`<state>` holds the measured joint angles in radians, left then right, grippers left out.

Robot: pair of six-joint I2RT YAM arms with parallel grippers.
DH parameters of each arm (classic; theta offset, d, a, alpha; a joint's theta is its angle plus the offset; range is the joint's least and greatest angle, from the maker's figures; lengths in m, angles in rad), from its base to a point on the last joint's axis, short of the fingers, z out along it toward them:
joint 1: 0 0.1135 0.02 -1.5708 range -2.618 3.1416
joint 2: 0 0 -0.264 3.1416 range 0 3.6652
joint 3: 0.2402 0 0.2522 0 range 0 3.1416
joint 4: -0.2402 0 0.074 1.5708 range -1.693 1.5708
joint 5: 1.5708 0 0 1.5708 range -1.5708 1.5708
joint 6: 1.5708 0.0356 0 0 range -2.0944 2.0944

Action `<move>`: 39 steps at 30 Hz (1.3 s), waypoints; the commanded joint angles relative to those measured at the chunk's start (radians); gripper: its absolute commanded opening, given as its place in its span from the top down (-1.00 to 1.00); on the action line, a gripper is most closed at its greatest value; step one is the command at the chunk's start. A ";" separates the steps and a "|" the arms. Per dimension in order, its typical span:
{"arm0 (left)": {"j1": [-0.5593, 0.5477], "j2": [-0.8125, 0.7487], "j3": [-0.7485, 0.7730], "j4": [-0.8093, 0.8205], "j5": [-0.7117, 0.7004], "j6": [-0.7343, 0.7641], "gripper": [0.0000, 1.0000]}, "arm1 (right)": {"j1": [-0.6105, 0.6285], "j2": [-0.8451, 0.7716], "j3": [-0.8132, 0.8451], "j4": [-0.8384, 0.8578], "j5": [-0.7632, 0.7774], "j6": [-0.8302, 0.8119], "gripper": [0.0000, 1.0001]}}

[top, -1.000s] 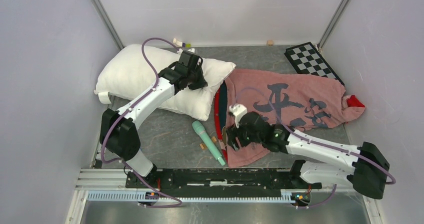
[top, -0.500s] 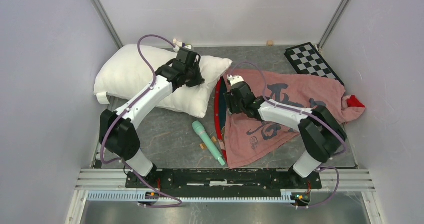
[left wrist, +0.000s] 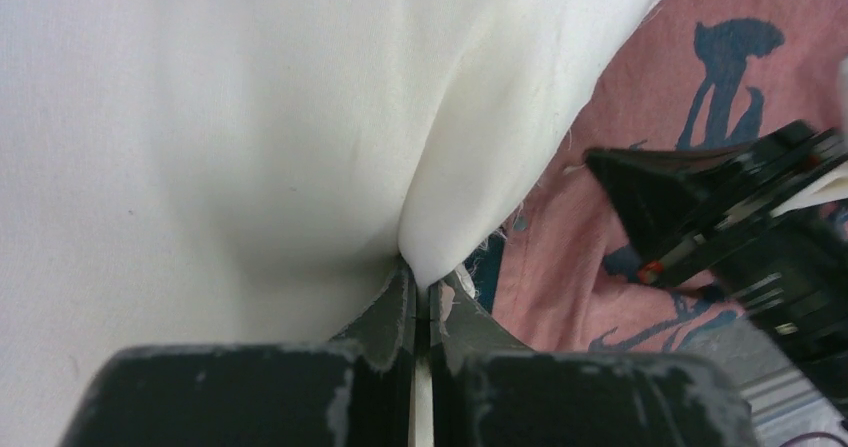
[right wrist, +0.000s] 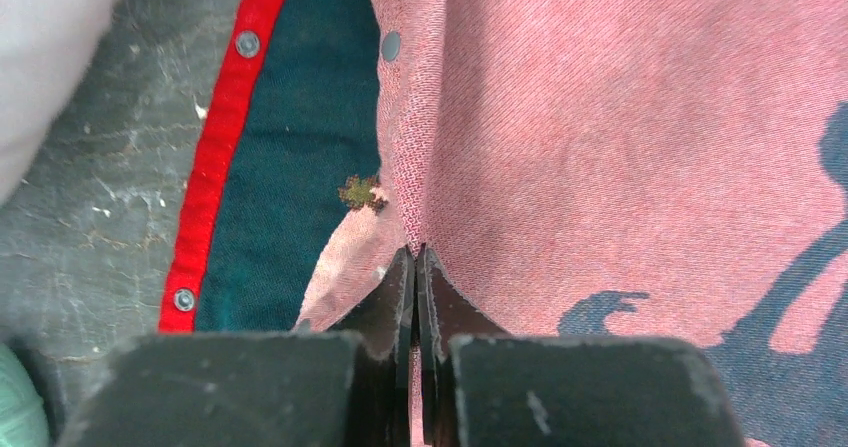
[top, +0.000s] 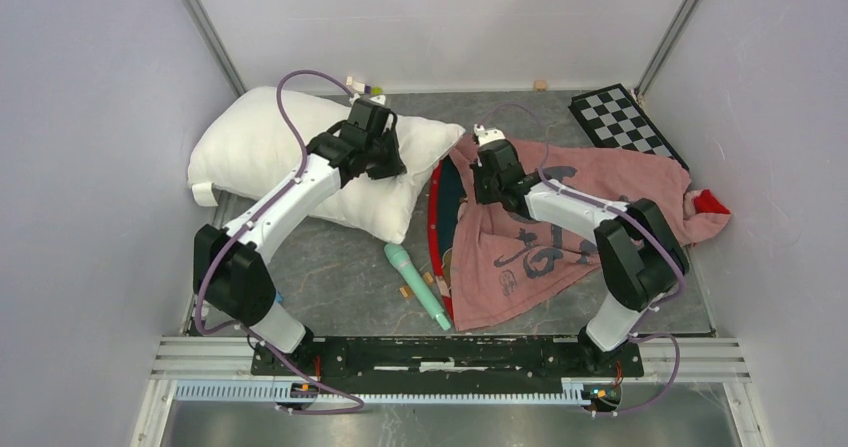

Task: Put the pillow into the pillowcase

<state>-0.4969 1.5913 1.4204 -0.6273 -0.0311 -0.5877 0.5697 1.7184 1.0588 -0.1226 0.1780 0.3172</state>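
Left jaws clamp the pillow (top: 240, 137) at ten o'clock. Right jaws clamp the pillowcase (top: 645, 182) hem, three o'clock of it. Likely opening the mouth; next, lift hem, feed pillow in.

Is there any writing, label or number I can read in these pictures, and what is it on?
pillowcase: big dark brush-style characters, creased and partly covered, not readable.
small dark stamp near the same cloth's front edge: too small to read.
No other writing shows.
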 commanded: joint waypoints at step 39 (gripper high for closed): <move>-0.247 0.115 0.321 -0.289 0.079 0.392 0.95 | -0.004 -0.334 0.060 -0.005 -0.034 -0.119 1.00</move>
<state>-0.6628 1.6302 1.5856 -0.9497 -0.0017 -0.2394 0.5556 1.4609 1.1419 -0.1799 0.2005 0.2516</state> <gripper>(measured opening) 0.055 0.010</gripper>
